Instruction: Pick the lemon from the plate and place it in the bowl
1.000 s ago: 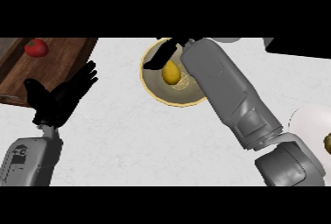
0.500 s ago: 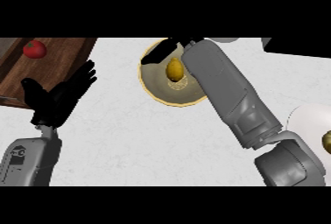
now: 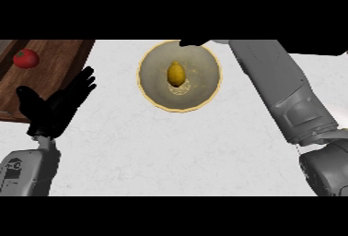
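Red tomato on brown wooden board, white counter

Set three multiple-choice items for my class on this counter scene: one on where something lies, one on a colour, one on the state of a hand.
1. Where does the small yellow oval lemon lie?
A. On the brown wooden board
B. In the round tan dish with a yellow rim
C. On the bare white counter

2. What colour is the small round fruit on the brown wooden board?
A. Red
B. Green
C. Purple

3. How is the robot's black left hand held?
A. Curled round the lemon
B. Pressed flat on the dish
C. Open, fingers straight, holding nothing

Answers:
1 B: the lemon sits in the dish's middle, away from the board.
2 A: the fruit at the board's upper left is red.
3 C: the left hand shows spread fingers over the board's edge, apart from lemon and dish.
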`<state>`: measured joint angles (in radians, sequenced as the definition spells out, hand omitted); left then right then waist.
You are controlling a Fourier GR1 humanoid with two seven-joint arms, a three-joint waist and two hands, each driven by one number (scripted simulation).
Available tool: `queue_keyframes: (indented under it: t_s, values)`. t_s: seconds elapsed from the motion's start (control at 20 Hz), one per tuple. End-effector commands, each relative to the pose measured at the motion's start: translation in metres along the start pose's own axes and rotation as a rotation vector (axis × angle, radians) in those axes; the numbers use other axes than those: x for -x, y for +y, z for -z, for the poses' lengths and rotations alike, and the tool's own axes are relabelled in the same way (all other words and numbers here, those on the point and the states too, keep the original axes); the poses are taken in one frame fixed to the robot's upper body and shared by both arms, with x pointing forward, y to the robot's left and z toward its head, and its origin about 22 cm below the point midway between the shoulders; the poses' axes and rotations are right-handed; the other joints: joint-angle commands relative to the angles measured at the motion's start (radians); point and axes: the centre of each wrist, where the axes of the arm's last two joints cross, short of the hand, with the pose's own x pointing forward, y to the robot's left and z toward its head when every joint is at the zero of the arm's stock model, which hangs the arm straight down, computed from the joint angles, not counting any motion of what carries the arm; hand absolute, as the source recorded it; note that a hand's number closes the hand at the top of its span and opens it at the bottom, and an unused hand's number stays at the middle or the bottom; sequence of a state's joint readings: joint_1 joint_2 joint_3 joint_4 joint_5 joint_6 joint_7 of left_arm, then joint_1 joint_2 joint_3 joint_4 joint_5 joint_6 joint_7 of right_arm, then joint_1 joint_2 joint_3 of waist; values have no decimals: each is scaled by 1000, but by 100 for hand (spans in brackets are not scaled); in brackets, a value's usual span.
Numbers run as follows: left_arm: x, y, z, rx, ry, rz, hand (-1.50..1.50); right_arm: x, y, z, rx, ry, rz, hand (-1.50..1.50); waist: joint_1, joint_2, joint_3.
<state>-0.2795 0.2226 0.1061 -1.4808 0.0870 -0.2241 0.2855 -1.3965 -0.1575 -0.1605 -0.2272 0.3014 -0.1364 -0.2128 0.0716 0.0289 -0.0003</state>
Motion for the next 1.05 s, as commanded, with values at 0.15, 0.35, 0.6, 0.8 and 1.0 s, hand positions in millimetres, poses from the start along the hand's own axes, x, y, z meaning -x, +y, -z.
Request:
queue_keyframes:
  t_s: [0.15, 0.35, 0.6, 0.8, 1.0]
  values:
    - [2, 10, -9, -25, 19, -1, 0, 19, -83, -8, -96, -174, 19, -150, -41, -18, 1]
    - [17, 15, -25, -67, 36, -19, 0, 30, -124, -21, -97, -219, 55, -150, -65, -30, 1]
    - [19, 18, -22, -81, 59, -19, 0, 71, -150, -49, -251, -327, 239, -150, -92, -37, 1]
    - [23, 19, -26, -89, 59, -35, 0, 93, -184, -74, -303, -359, 394, -150, -102, -42, 1]
    - [27, 22, -20, -108, 57, -11, 0, 122, -201, -113, -343, -358, 357, 150, -118, -40, 0]
